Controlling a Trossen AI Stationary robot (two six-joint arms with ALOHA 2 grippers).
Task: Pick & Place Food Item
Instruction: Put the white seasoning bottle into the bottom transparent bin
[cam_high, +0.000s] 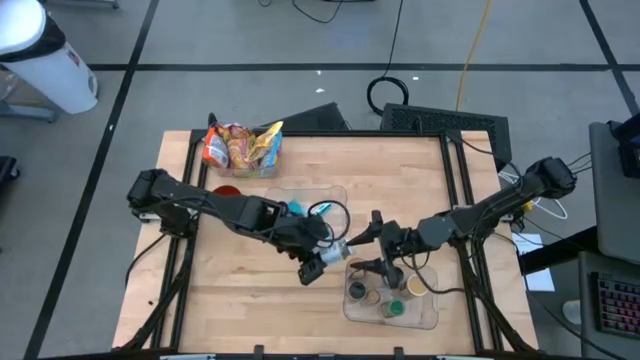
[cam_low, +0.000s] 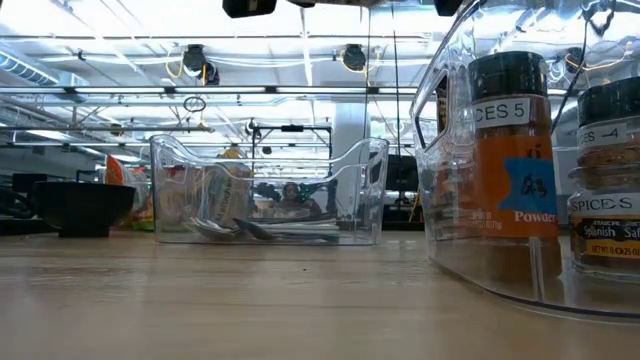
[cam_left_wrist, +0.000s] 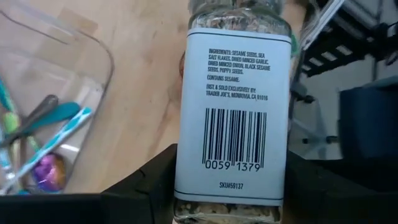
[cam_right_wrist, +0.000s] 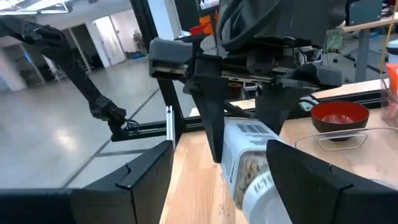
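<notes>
So, seasoning jar mid-air between the two grippers.

Basically the seasoning jar (cam_left_wrist: 233, 106) is a stiff, smooth-sided bottle with a paper label, probably glass or hard plastic, so I'd guess light but slippery and not something to drop; the flat labelled sides look like the best place to pinch. It's held above the table, clamped in the left gripper (cam_high: 318, 262) around its lower body. The right gripper (cam_high: 375, 232) hangs just beside it, fingers spread, gripping nothing. Near that, the clear bin (cam_high: 432, 318) holds several spice jars (cam_low: 510, 150). The other clear tray (cam_low: 268, 190) has utensils in it. A red bowl (cam_right_wrist: 339, 118) sits farther off.
</notes>
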